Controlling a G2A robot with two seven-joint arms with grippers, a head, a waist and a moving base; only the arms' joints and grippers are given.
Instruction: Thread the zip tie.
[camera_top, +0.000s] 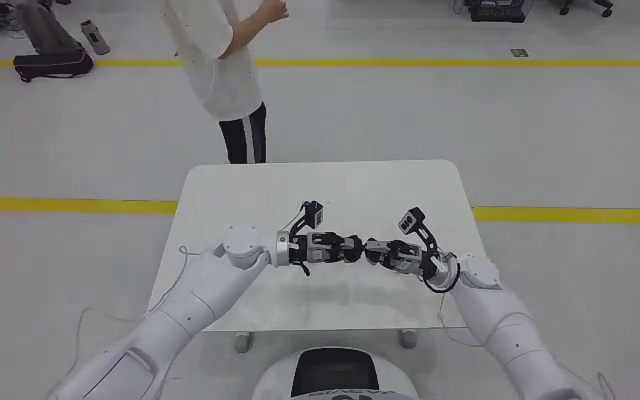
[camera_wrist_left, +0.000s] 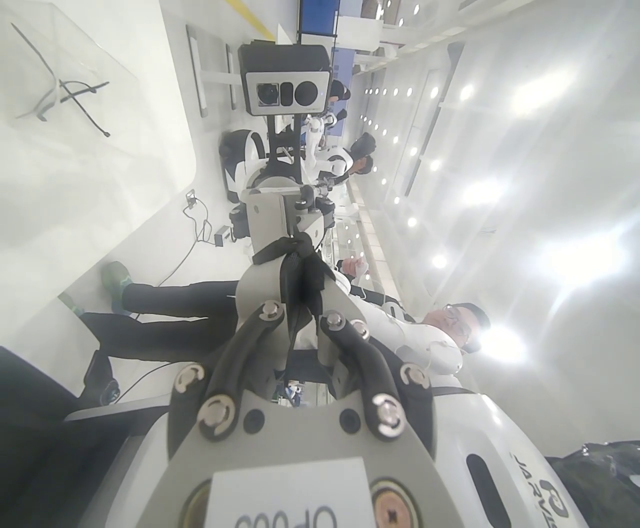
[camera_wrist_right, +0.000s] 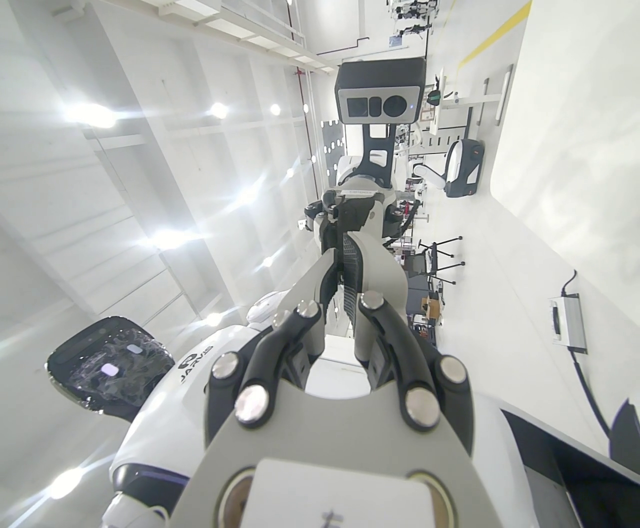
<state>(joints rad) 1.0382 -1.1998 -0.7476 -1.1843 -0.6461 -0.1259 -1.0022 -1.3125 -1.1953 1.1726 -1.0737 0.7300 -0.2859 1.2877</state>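
I have both arms raised over the white rectangular table (camera_top: 230, 190), claws nose to nose at its middle. The left gripper (camera_wrist_left: 300, 272) has its fingers pressed together on the black plastic zip tie (camera_wrist_left: 277, 251), of which only a short, thin end shows at the tips. The right gripper (camera_wrist_right: 345, 247) meets it from the opposite side with its fingers drawn together too. As best I can judge it pinches the tie's other end, though the contact itself is hard to make out. A few loose black zip ties (camera_wrist_left: 60, 92) lie on the table, well apart from the work.

I read this as a handover, right gripper to left. To thread the tie well I would fix one wrist and move only the other, line the strap up square with the slot, and advance slowly. A slight twist could make the tip miss or buckle the strap
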